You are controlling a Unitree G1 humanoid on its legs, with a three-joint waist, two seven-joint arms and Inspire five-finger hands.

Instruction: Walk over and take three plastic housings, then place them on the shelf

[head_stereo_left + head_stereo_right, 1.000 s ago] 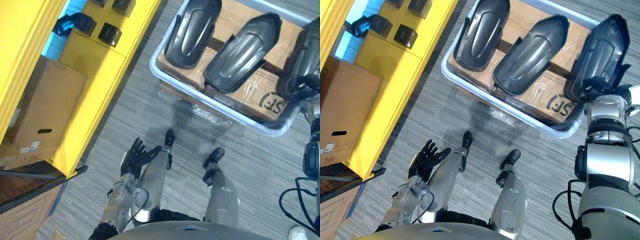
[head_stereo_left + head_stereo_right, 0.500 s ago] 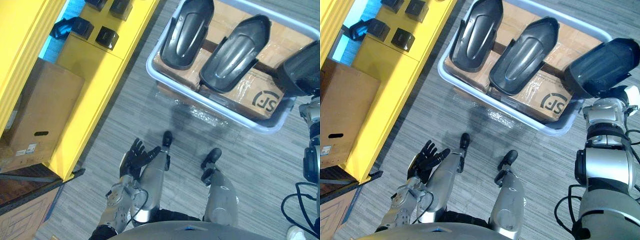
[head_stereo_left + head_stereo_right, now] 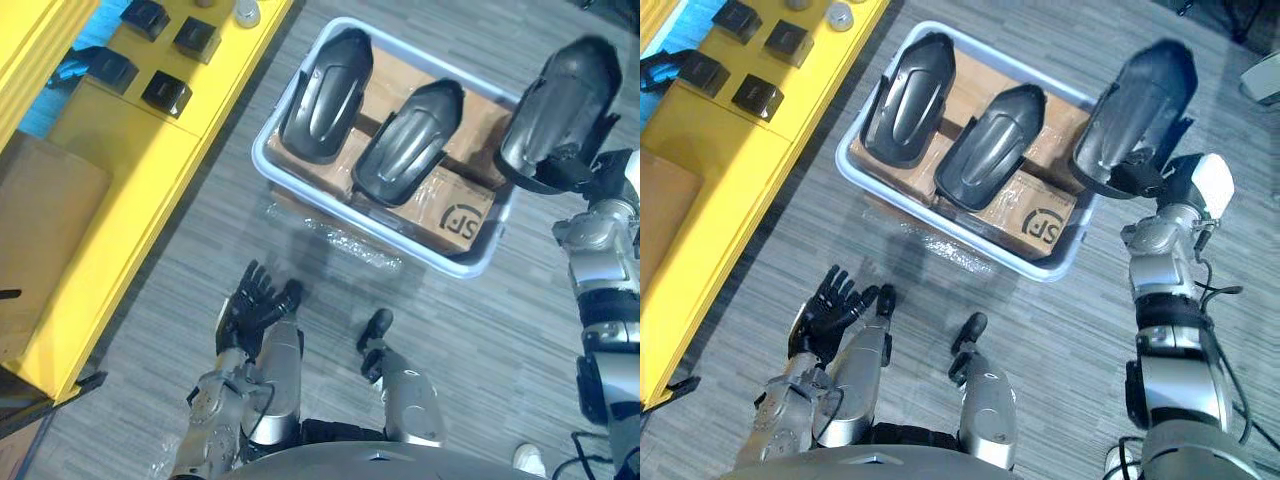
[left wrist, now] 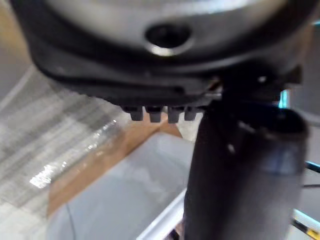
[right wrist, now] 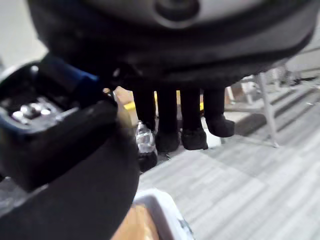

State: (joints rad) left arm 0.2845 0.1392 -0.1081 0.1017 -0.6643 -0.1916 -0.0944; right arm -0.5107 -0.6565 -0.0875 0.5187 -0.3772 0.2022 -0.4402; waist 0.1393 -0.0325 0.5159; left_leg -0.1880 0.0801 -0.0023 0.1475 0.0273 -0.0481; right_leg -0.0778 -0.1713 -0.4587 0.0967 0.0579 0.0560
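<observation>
One housing (image 3: 1135, 105) is up in the right hand (image 3: 1143, 181), just past the tray (image 3: 940, 222) on its right end and hanging over that corner. The fingers are curled round the housing's lower edge, thumb on the other side. The grip is at one end only, so most of the shell sticks out above the hand.

Two housings (image 3: 908, 98) (image 3: 988, 145) lie side by side in the tray on cardboard boxes (image 3: 1040, 215), apart from each other.

Step in hand, as I read it: carry the first one off, two left to pick. To do it well:
- keep the pinch tight, since an end grip on a long shell wants to pivot
- clear the tray's right rim before swinging, so the low end doesn't clip it
- hold the wrist steady while turning

The left hand (image 3: 823, 312) is low, on the near side of the tray and well apart from it, fingers spread wide and holding nothing. It's free to support the shell.

The shelf (image 3: 720, 180) is yellow and sits left of the tray. Small black boxes (image 3: 758, 96) sit on a level below its top near the tray's far left corner, so choose a bare stretch. Clear plastic film (image 3: 335, 242) lies on the floor against the tray's near rim, a possible slip or snag when stepping.
</observation>
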